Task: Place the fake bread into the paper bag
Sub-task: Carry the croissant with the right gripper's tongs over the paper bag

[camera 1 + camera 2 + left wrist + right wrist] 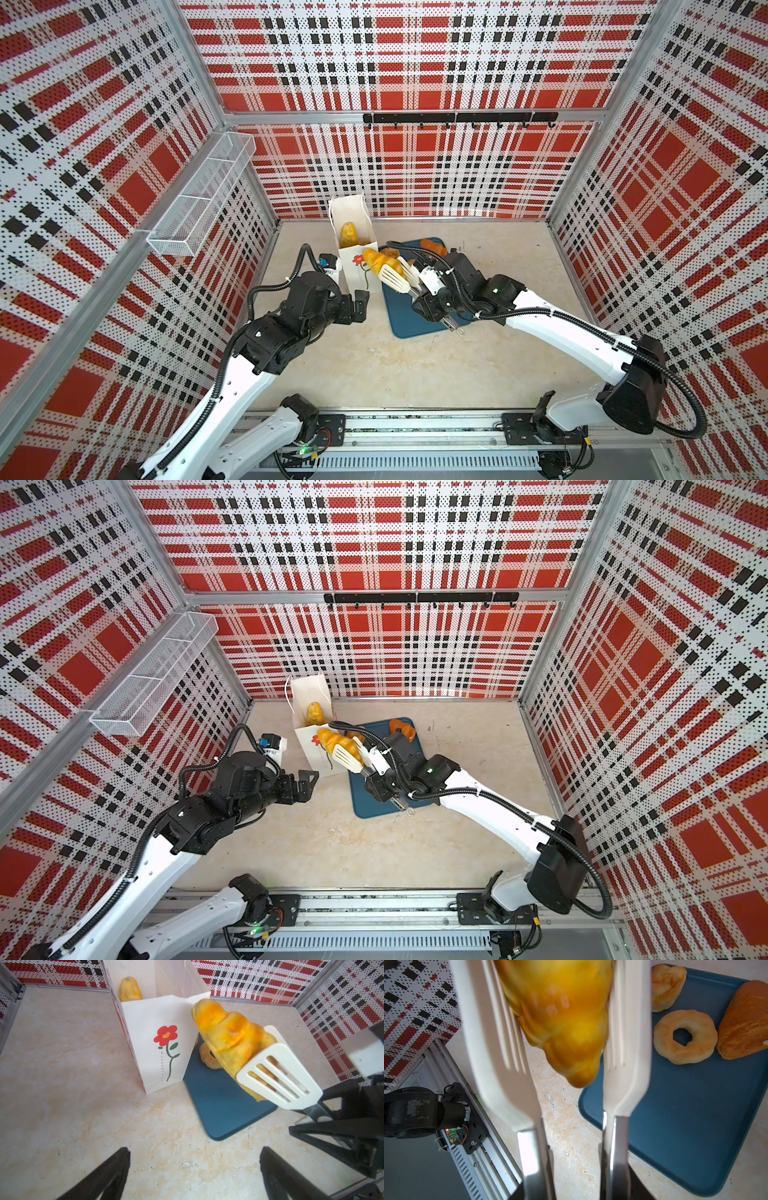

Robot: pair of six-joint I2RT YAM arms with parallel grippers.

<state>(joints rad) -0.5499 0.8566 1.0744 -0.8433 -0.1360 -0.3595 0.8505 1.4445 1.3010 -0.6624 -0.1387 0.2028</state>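
The white paper bag with a red flower stands open at the back, at least two pieces of fake bread inside it. My right gripper is shut on white slotted tongs. The tongs pinch a ridged golden croissant whose tip is at the bag's right rim. My left gripper hangs open and empty near the bag's front.
A blue tray lies right of the bag with a ring doughnut, a pale bun and a darker orange-brown piece. A wire basket hangs on the left wall.
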